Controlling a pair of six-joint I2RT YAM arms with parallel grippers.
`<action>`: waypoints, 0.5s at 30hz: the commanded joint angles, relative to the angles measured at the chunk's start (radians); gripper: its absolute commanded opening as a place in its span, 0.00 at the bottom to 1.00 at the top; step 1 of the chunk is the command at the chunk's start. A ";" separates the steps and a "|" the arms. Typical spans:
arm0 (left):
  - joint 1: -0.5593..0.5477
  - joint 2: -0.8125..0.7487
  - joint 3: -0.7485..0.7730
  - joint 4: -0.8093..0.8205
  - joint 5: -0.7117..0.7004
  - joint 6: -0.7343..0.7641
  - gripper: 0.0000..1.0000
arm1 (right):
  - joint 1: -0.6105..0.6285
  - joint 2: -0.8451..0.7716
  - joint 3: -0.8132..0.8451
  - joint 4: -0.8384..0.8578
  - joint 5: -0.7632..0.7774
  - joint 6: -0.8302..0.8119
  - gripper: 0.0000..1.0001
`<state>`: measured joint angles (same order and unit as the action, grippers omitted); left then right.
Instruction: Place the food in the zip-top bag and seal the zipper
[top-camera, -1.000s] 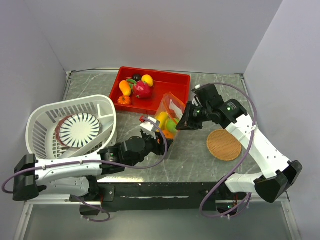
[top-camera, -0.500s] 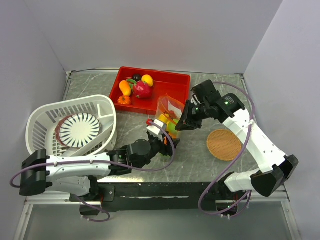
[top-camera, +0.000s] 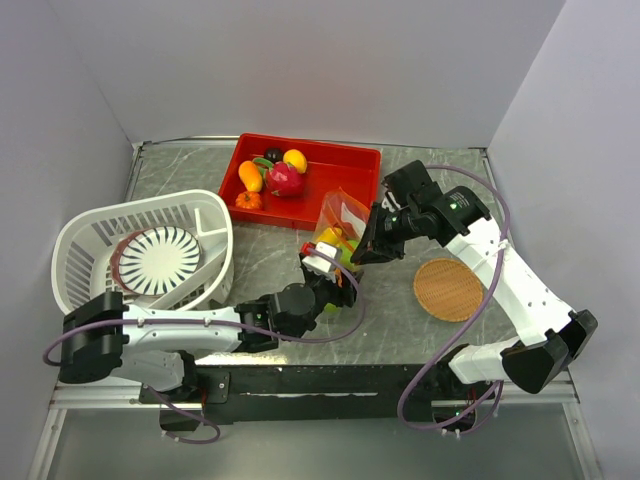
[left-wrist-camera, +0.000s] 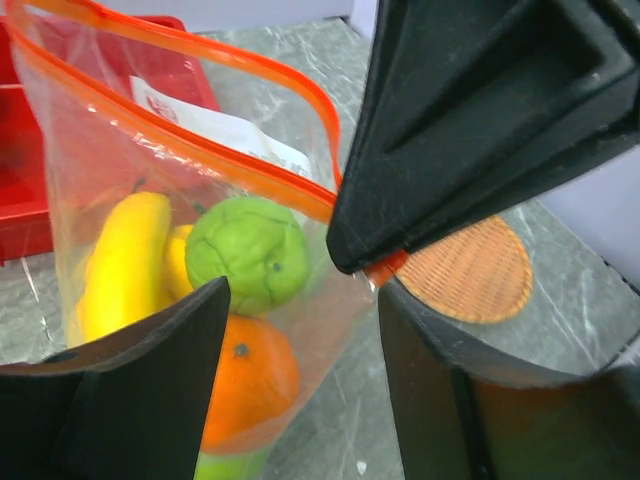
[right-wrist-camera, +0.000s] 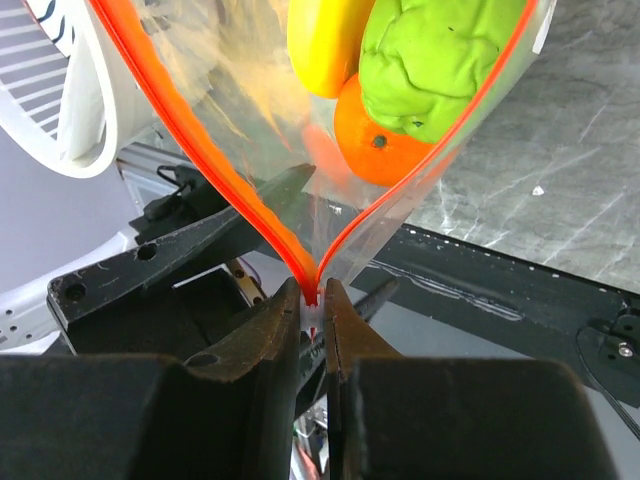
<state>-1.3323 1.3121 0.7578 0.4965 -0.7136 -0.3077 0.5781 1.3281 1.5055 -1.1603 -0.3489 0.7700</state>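
Right wrist: I'm seeing right gripper (right-wrist-camera: 313, 296) pinching the zipper (right-wrist-camera: 185, 135) corner, bag (top-camera: 341, 214) sitting on the surface (top-camera: 392, 300), mouth gaping, food (right-wrist-camera: 432, 58) inside. Left gripper (left-wrist-camera: 300, 305) is standing wide beside it. Risk: thin strip slipping, bag tipping.

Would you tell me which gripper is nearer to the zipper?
Right. The right gripper pinches the zipper at one end; the left gripper is open by the bag, below the zipper.

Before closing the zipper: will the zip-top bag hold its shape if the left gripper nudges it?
Probably floppy: the zip-top bag has wrinkled film, and its zipper bows open from the right gripper pinching one corner. Likely bottom-heavy: orange, lime and banana sit low, so a push may swing it.
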 joint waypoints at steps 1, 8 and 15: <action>-0.013 0.013 0.026 0.138 -0.072 0.042 0.61 | 0.008 -0.010 0.033 -0.012 -0.006 0.015 0.00; -0.019 0.026 0.018 0.206 -0.044 0.108 0.52 | 0.008 -0.009 0.022 -0.010 -0.004 0.040 0.00; -0.028 0.013 -0.015 0.255 0.043 0.144 0.06 | 0.008 -0.007 0.021 -0.006 0.016 0.054 0.00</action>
<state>-1.3579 1.3418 0.7540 0.6395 -0.7071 -0.1967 0.5785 1.3281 1.5055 -1.1599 -0.3489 0.8108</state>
